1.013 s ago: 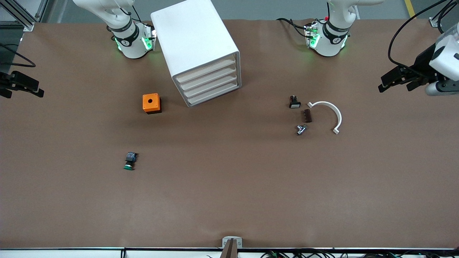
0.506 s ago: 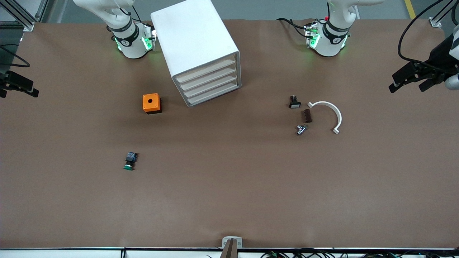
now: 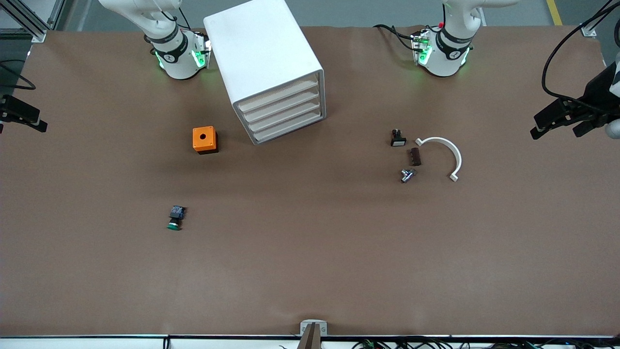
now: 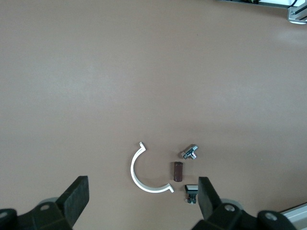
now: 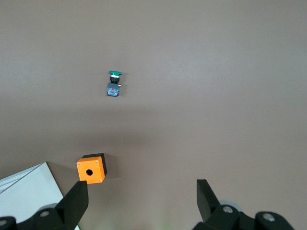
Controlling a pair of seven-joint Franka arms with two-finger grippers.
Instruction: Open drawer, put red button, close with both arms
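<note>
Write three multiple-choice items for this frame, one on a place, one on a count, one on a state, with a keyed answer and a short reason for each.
1. Where is the green-capped button relative to the orange box?
A. Nearer to the front camera
B. On top of it
C. Inside the cabinet

2. How many drawer fronts does the white cabinet show?
A. Two
B. Four
C. Six

3. What is the state of the top drawer?
A. Pulled fully out
C. Removed and lying on the table
B. Closed, flush with the others

Answers:
1. A, since it lies lower in the front view, apart from the box.
2. B, since four stacked fronts are visible.
3. B, since no tray sticks out.

Both grippers are open and empty: the left gripper at its end of the table, the right gripper at the other. No red button is visible.
</note>
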